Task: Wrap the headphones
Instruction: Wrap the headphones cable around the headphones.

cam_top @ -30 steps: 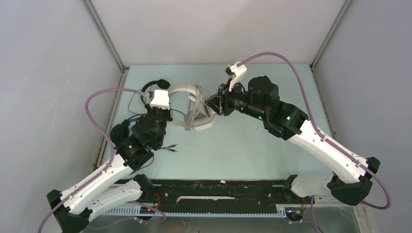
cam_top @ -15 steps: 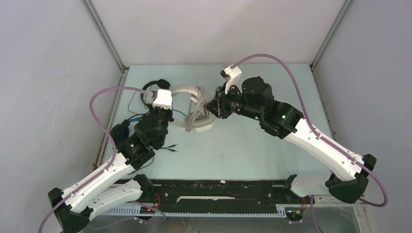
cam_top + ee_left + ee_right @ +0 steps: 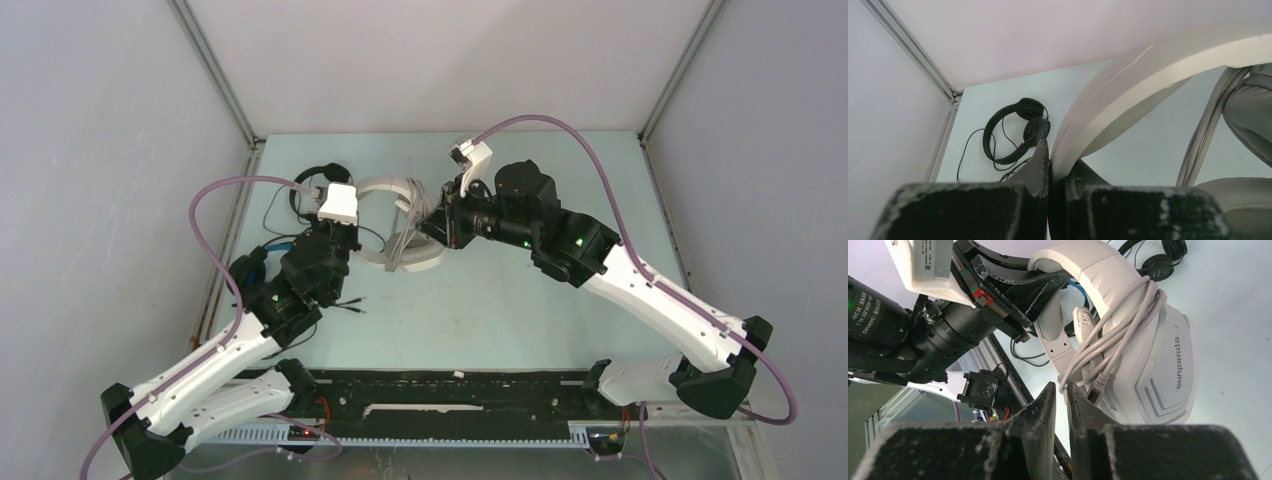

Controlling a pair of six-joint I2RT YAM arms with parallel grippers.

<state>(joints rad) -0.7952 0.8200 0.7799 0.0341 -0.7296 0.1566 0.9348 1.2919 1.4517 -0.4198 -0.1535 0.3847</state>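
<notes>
The left fingers [image 3: 1037, 165] clamp the headset [image 3: 1158, 365] by its band. The right fingers [image 3: 1044, 407], nearly shut on the cable [image 3: 1113, 335], have swung closer, likely finishing a loop.

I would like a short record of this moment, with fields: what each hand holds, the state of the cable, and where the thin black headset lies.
left hand: shut on the headband of the white headset
right hand: almost shut, pinching the pale cable
pale cable: several turns around the white headset, above one ear cup; its plug end hangs loose
slim black headset: flat on the table near the far left corner, its cable loose beside it
</notes>
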